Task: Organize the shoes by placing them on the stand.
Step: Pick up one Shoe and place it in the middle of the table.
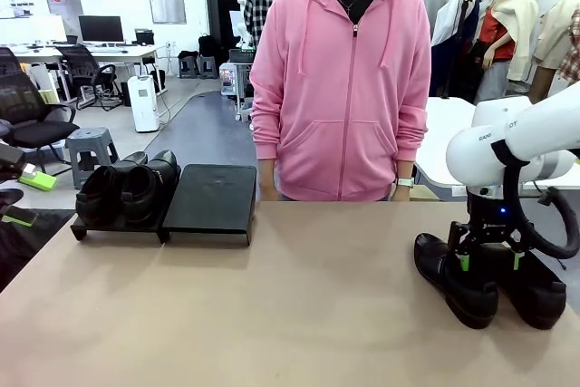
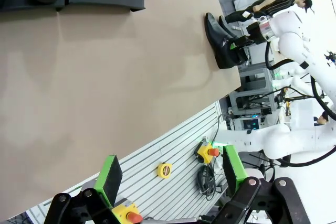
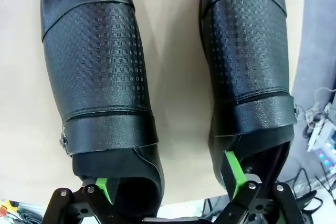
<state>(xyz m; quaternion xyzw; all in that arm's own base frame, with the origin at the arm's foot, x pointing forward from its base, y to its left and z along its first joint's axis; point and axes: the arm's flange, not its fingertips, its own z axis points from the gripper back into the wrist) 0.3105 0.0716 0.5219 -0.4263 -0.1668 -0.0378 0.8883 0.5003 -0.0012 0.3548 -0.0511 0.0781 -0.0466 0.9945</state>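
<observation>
1. Halfway mark, by the look of it: two of the shoes point(image 1: 127, 192) sat side by side on the left half of the stand point(image 1: 210, 198), at the upper left of the front view.
2. The stand's right half lay bare, which looked like the slot for the two to come.
3. The loose pair point(image 1: 458, 283) waited on the tabletop point(image 1: 299, 296) at the lower right of the front view, well apart from the stand. The two shoes lay side by side with a narrow strip of tabletop between them.
4. The right hand point(image 1: 489, 265) was down on that pair with its jaws spread as wide as they go.
5. In the right wrist view one green pad point(image 3: 102, 187) sat inside the opening of the shoe at frame left point(image 3: 97, 77), and the other pad dipped into the opening of the shoe at frame right point(image 3: 247, 61).
6. That put both shoes' inner walls between the fingers, but nothing was pinched or lifted yet.
7. The left hand point(image 2: 172, 174) hung off the tabletop's edge at the far left of the front view. It was wide open and empty, well apart from every shoe.
8. Left to do, judging from this: squeeze the pair together, lift it, carry it across to the bare half and set it down beside the first two.
</observation>
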